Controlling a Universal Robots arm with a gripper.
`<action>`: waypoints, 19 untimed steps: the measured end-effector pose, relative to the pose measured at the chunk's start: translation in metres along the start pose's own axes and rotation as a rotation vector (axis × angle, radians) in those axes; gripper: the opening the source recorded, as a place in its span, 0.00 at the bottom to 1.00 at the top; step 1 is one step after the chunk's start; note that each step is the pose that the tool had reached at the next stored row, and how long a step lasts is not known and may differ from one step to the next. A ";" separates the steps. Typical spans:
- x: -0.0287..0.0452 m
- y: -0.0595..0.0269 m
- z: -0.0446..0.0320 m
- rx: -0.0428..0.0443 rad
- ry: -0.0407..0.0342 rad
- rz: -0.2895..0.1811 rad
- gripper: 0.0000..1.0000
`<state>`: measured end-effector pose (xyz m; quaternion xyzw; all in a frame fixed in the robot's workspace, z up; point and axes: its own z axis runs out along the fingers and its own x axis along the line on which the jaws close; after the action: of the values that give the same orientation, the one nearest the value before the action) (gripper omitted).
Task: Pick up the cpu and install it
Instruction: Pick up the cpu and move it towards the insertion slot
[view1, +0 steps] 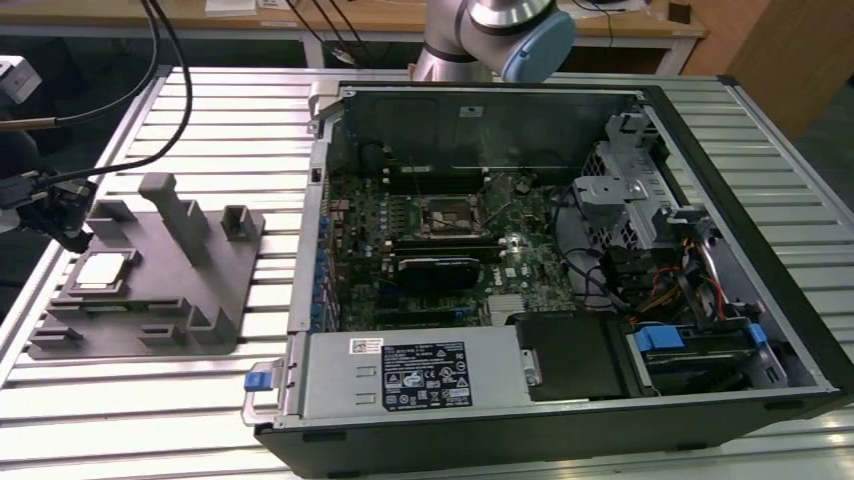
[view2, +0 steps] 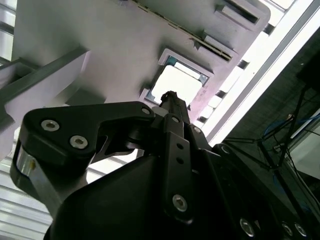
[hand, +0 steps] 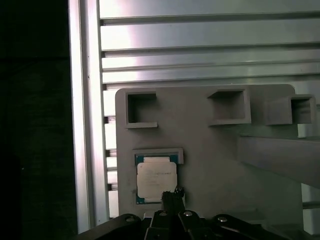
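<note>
The cpu (view1: 104, 272) lies flat in a recess of the grey tray (view1: 187, 300), at the exterior view's left, its silvery top facing up. In both wrist views the cpu (hand: 156, 177) (view2: 182, 82) sits in its pocket of the tray (hand: 215, 170) (view2: 100, 40). My gripper (view1: 78, 238) hovers at the tray's left end, just above the chip. Its narrow black tip (hand: 172, 192) (view2: 170, 96) stands over one edge of the cpu, with the fingers drawn together and nothing between them. The motherboard socket (view1: 443, 212) lies inside the open computer case.
The open computer case (view1: 694, 110) takes up the exterior view's middle and right, with a black heatsink block (view1: 434, 270) and a power supply (view1: 414, 372) inside. Upright grey posts (view1: 174, 215) rise from the tray beside the chip. Everything rests on a slatted metal table (view1: 227, 120).
</note>
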<state>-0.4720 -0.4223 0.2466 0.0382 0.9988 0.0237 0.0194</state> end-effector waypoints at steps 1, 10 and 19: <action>0.0003 -0.0001 0.0014 0.0001 0.0002 0.000 0.11; 0.0058 -0.0010 0.0128 -0.0001 0.0001 0.000 0.11; 0.0111 -0.0021 0.0271 0.0001 0.0002 0.000 0.11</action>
<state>-0.4820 -0.4223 0.2191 0.0382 0.9988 0.0236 0.0193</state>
